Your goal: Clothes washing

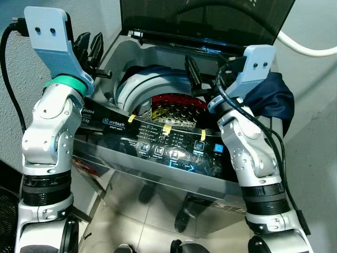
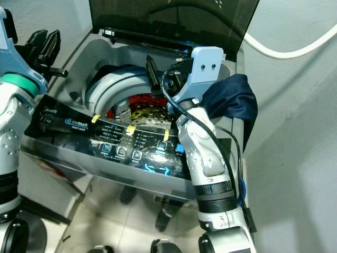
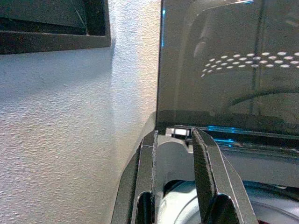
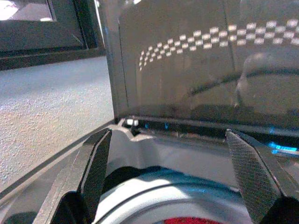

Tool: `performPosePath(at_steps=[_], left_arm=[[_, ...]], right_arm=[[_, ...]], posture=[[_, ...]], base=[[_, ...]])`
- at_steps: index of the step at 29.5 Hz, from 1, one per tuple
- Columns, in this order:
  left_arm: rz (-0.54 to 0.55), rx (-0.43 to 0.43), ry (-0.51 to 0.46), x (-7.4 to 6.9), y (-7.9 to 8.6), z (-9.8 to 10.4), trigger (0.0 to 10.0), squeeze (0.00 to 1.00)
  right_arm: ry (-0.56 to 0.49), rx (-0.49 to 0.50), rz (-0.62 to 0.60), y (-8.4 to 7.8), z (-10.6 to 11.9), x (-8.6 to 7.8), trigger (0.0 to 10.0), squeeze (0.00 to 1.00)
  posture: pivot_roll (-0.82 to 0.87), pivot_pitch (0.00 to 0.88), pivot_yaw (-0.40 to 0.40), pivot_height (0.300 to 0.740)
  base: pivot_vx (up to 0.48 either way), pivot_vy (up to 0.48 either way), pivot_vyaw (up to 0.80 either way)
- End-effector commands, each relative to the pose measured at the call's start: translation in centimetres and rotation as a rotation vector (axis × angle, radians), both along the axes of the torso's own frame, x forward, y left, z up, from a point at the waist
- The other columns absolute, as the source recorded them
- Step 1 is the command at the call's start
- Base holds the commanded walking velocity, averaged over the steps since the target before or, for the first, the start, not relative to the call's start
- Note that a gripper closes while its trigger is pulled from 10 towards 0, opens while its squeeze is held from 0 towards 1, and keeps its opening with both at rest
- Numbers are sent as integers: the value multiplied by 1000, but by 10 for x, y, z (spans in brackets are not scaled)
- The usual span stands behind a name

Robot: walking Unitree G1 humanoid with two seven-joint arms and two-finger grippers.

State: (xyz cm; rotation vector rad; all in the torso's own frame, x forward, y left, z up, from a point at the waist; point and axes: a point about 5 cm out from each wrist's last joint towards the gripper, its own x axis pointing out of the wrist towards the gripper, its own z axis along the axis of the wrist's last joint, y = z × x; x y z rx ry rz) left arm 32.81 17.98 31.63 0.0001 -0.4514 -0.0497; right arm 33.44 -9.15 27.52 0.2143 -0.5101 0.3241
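Left eye view: washer lid up, clothes in drum. Right hand wide, left hand narrow, both empty; navy garment unloaded.

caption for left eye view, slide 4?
Both grippers, left and right, held open over open top-load washer; laundry in drum.

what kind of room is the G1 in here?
Probably a laundry corner of a home. A top-loading washing machine stands against a textured white wall, its lid raised, clothes in the drum, a white hose behind, and a dark blue garment on its right edge.
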Motion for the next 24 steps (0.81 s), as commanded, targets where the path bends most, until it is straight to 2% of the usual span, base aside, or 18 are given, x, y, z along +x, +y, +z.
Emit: performPosePath(at_steps=[1,6,24], left_arm=[[7,10,-8,1,-2,-1,10000,0],[2,15,-17,5,-5,0,10000,0],[-2,23,-33,7,-4,0,10000,0]], right_arm=[[-33,-7,-35,-1,5,1,10000,0],[-80,-24,-77,-3,11,1,10000,0],[-101,-82,-100,-3,9,3,10000,0]], posture=[[22,22,2,740],[12,20,11,740],[18,16,15,740]], base=[[-247,0,0],[-371,0,0],[-443,0,0]])
